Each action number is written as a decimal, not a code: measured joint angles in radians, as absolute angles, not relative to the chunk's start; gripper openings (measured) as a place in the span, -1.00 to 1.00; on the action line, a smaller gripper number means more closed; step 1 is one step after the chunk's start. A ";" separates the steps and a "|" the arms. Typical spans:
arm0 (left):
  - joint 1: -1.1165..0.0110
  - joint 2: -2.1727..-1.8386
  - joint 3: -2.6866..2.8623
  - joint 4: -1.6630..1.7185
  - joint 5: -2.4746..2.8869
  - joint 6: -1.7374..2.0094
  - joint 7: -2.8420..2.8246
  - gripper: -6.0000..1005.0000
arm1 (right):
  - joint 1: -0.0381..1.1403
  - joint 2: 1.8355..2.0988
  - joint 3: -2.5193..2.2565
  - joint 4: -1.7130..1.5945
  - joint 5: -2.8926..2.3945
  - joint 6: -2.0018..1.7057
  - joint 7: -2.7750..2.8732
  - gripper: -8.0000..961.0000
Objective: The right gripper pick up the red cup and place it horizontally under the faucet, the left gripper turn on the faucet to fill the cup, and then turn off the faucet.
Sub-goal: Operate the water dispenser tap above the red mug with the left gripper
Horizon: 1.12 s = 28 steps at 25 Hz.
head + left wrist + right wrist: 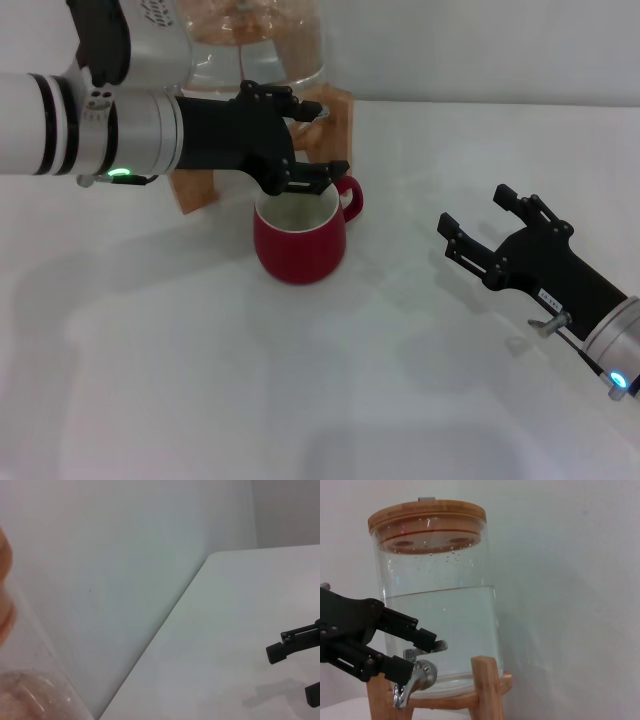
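Left end effector (305,175) at the faucet (415,677), fingers straddling the lever, visible from head and right wrist. Red cup (299,236) upright below, seen from head only. Right end effector (480,228) spread open, holding nothing, over the worktop (200,380).

Glossy red cup (298,244) with glazed off-white inside; shiny chrome faucet (415,679); clear smooth glass jar (445,615) with wooden lid (427,517) and stand (485,690); matt white table (300,380).

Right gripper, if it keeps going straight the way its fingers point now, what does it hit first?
The right gripper, open, points toward the glass jar and the wall beyond. The jar's right side or the wall behind would likely come first, though depth is hard to judge; bare table lies between.
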<state>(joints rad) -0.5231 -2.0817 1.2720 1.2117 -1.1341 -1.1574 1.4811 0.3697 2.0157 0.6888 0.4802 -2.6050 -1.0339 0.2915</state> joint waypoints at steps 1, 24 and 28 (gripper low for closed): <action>-0.523 -2.082 1.273 1.212 -1.134 -1.156 1.481 0.51 | 0.370 2.016 0.689 0.480 -2.605 -1.034 0.291 0.81; -0.521 -2.082 1.294 1.209 -1.134 -1.099 1.498 0.51 | 0.370 2.016 0.692 0.477 -2.605 -1.034 0.291 0.81; -0.520 -2.083 1.294 1.208 -1.134 -1.090 1.499 0.51 | 0.371 2.016 0.693 0.476 -2.605 -1.034 0.291 0.81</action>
